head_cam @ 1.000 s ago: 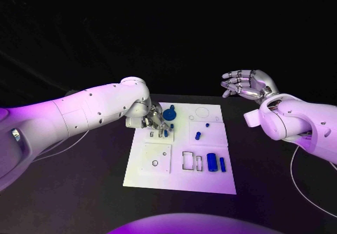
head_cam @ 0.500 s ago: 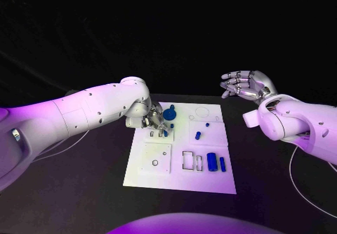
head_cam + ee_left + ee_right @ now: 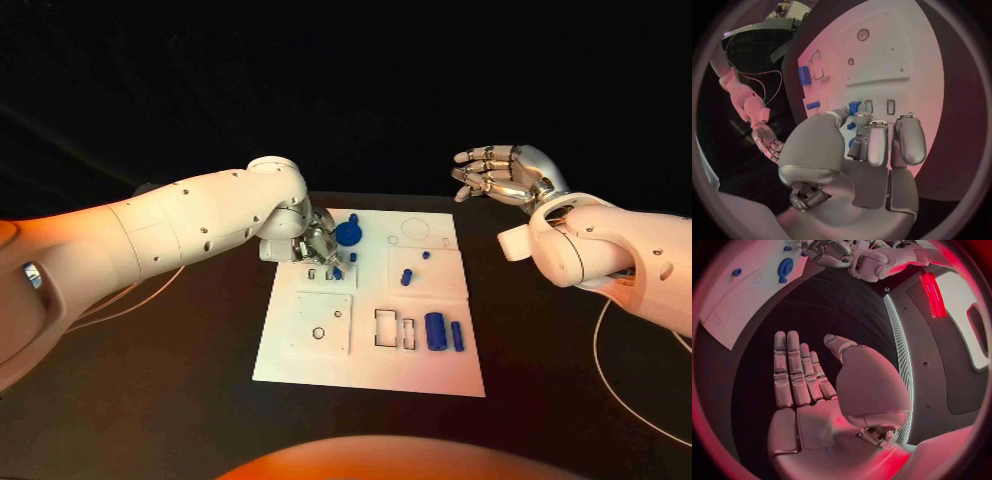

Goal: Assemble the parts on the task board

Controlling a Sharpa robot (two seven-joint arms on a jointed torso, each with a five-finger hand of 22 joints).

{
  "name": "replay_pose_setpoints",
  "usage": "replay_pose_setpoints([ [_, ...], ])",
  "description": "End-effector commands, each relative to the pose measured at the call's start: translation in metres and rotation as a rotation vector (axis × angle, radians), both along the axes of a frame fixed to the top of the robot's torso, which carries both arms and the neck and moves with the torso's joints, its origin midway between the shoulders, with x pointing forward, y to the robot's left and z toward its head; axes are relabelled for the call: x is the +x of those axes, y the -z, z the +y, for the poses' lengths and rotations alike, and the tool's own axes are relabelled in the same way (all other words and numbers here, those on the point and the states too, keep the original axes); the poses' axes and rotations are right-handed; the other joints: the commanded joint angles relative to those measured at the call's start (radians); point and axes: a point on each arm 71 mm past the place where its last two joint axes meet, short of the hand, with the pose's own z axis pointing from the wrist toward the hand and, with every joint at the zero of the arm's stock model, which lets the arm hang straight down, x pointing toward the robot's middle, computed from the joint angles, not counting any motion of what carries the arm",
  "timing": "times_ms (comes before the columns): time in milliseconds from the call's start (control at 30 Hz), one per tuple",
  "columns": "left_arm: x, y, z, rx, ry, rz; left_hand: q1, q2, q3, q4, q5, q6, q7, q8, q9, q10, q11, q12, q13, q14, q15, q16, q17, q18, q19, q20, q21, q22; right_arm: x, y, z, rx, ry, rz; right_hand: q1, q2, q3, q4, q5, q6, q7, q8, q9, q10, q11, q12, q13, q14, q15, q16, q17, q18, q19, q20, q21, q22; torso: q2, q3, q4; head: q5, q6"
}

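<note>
Left hand (image 3: 315, 245) on the board's (image 3: 375, 370) far left, fingers pinching a blue part (image 3: 856, 124) (partly hidden), right hand (image 3: 505, 175) raised off the desk (image 3: 173, 400), released, fingers apart

Black surface (image 3: 173, 370) under dark backdrop. Thin white cable (image 3: 617, 370) trails across the surface at one side; another (image 3: 137, 295) opposite.

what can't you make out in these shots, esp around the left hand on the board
- Head view: the silver left hand covers the white task board's upper-left corner; whether it grips the small blue part beneath it cannot be told.
- Left wrist view: the fingers and thumb hide most of that blue part.
- Head view: the small slots and rings on the board are too small to identify.
- Right wrist view: the circle's rim leaves only part of the board in sight.
</note>
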Motion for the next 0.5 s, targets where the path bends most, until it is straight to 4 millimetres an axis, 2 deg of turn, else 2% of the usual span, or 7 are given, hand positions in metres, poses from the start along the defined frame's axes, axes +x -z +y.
replay_pose_setpoints([
  [33, -0.0008, 0.0001, -0.0038, -0.027, 0.007, 0.006, 0.024, -0.01, 0.065, -0.022, -0.002, -0.005, -0.001, 0.0, 0.006, -0.006, -0.002, -0.005, -0.003, 0.029, -0.004, -0.004, 0.012, -0.016, -0.007, 0.002, 0.003, 0.0, 0.0001, 0.0008, 0.0008, -0.003, -0.004, 0.006, 0.0, 0.007, -0.006, 0.002, 0.005, -0.002, 0.07, 0.005, -0.001, 0.004, 0.006, -0.004, -0.001, 0.007, 0.0, -0.004, -0.001, 0.011, 0.006, -0.001, -0.007, -0.001, 0.0, 0.0004, -0.0002, 0.002, 0.0],
  [67, -0.0008, 0.0001, -0.0039, -0.029, 0.007, 0.006, 0.022, -0.016, 0.088, -0.027, -0.002, -0.004, 0.0, 0.002, 0.008, -0.004, -0.002, -0.004, -0.002, 0.03, -0.003, -0.004, 0.013, -0.016, -0.007, 0.001, 0.004, 0.002, 0.0002, 0.0009, 0.0008, -0.003, -0.004, 0.007, 0.0, 0.007, -0.006, 0.002, 0.005, -0.002, 0.07, 0.005, -0.001, 0.004, 0.006, -0.004, -0.001, 0.007, 0.0, -0.004, -0.001, 0.011, 0.006, -0.001, -0.007, -0.001, 0.0, 0.0004, -0.0006, 0.002, -0.001],
  [167, -0.0009, -0.0001, -0.004, -0.034, 0.007, 0.004, 0.034, -0.029, 0.186, -0.076, -0.001, -0.007, -0.002, 0.015, 0.022, -0.002, -0.003, -0.007, -0.005, 0.031, -0.006, -0.004, 0.015, -0.016, -0.007, -0.001, 0.005, 0.005, 0.0003, 0.0012, 0.0009, -0.004, -0.005, 0.008, -0.001, 0.007, -0.007, 0.002, 0.006, -0.002, 0.07, 0.005, -0.001, 0.004, 0.006, -0.004, -0.001, 0.008, 0.0, -0.004, -0.001, 0.011, 0.006, -0.001, -0.007, -0.001, 0.0, 0.0003, -0.001, 0.002, -0.001],
  [267, -0.0009, -0.0004, -0.0035, -0.043, 0.004, 0.001, 0.01, -0.045, 0.313, -0.147, -0.001, -0.018, 0.001, 0.053, 0.061, 0.01, -0.002, -0.006, -0.005, 0.034, -0.005, -0.003, 0.021, -0.017, -0.006, 0.001, 0.007, 0.01, 0.0004, 0.0016, 0.001, -0.004, -0.005, 0.01, -0.001, 0.007, -0.007, 0.002, 0.006, -0.002, 0.07, 0.005, -0.001, 0.004, 0.006, -0.004, -0.001, 0.008, 0.0, -0.004, -0.001, 0.011, 0.006, -0.001, -0.007, -0.001, 0.0, 0.0001, -0.0011, 0.002, -0.002],
  [433, -0.0014, -0.0014, -0.0012, -0.06, -0.01, -0.009, -0.015, -0.048, 0.356, -0.176, -0.001, -0.021, 0.0, 0.068, 0.079, 0.019, -0.003, -0.001, -0.002, 0.036, -0.005, -0.001, 0.026, -0.018, -0.004, 0.002, 0.01, 0.016, 0.0005, 0.0026, 0.001, -0.005, -0.007, 0.014, -0.002, 0.006, -0.008, 0.002, 0.006, -0.002, 0.07, 0.005, -0.001, 0.004, 0.006, -0.004, -0.003, 0.008, 0.0, -0.005, -0.002, 0.011, 0.006, -0.001, -0.008, -0.002, 0.0, 0.0002, -0.0003, 0.003, -0.001],
  [500, -0.0026, -0.0021, 0.0003, -0.071, -0.016, -0.014, -0.036, -0.058, 0.387, -0.197, 0.022, -0.017, -0.001, 0.082, 0.091, 0.021, -0.005, -0.001, -0.005, 0.037, -0.006, 0.0, 0.029, -0.018, -0.003, 0.002, 0.012, 0.019, 0.0006, 0.0031, 0.0005, -0.005, -0.007, 0.015, -0.006, 0.006, -0.011, 0.004, 0.007, -0.003, 0.071, 0.005, -0.002, 0.003, 0.007, -0.005, -0.007, 0.008, 0.001, -0.009, -0.002, 0.01, 0.007, -0.001, -0.011, -0.006, 0.0, 0.0009, 0.0006, 0.003, -0.001],
])
